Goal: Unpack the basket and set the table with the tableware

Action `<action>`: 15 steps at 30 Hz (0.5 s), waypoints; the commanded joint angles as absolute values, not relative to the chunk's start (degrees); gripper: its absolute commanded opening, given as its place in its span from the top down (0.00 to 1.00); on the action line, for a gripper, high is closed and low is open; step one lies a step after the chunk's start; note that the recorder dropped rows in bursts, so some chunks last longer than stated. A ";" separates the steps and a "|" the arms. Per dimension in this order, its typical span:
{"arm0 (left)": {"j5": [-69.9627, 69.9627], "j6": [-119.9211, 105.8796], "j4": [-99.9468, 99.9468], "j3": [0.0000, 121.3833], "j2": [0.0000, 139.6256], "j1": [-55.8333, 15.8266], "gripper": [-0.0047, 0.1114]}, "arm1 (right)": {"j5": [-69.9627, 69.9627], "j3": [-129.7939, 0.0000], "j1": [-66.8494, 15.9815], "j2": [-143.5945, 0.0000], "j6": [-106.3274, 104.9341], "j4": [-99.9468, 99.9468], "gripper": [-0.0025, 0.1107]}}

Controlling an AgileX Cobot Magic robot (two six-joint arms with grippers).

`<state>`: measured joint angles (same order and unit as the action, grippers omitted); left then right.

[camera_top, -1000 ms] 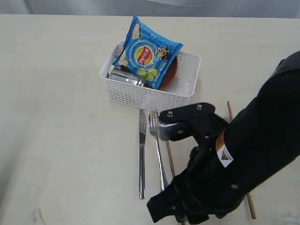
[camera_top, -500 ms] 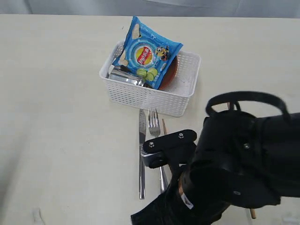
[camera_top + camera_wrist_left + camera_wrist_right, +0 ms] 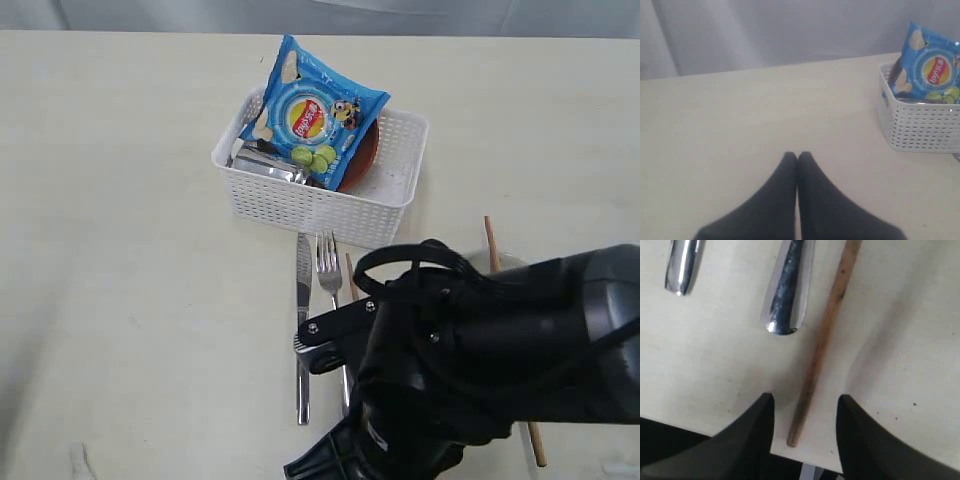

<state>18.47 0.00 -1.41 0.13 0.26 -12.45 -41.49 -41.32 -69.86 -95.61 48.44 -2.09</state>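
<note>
Basket (image 3: 310, 205) sits toward the far edge of the desk (image 3: 120, 250), knife (image 3: 302, 330) and fork (image 3: 330, 275) lying just beside its near wall. Right fingers (image 3: 750, 435) stand apart, one each side of a chopstick (image 3: 825, 335). Left fingers (image 3: 785, 200) are pressed together, holding nothing.

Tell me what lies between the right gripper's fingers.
The end of a wooden chopstick, lying on the table; the right gripper stands open astride it, with a gap on either side. The right wrist view shows this.

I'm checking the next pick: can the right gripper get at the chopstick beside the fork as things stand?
Probably yes: the right gripper is open, jaws standing either side of the chopstick, nothing between; the fork lies apart.
</note>
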 commanded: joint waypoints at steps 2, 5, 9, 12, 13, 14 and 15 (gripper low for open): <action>18.33 0.00 -1.20 0.00 0.00 -12.69 0.96 | -42.33 -41.24 -70.15 -95.59 48.88 -4.15 0.63; 18.33 0.00 -1.20 0.00 0.00 -12.69 0.96 | -42.12 -41.24 -70.15 -95.59 50.05 -5.52 0.63; 18.33 0.00 -1.10 0.00 0.00 -12.70 0.96 | -41.72 -41.24 -70.15 -95.90 50.45 -5.94 0.63; 18.33 0.00 -1.10 0.00 0.00 -12.70 0.96 | -40.43 -41.24 -70.15 -96.57 51.75 -5.39 0.63; 18.33 0.00 -1.10 0.00 0.00 -12.70 0.96 | -39.79 -41.24 -70.15 -96.89 51.75 -4.76 0.63; 18.33 0.00 -1.10 0.00 0.00 -12.70 0.96 | -38.73 -41.24 -70.19 -97.31 51.33 -4.04 0.63; 18.33 0.00 -1.10 0.00 0.00 -12.70 0.96 | -38.00 -41.24 -70.31 -97.70 50.93 -3.34 0.63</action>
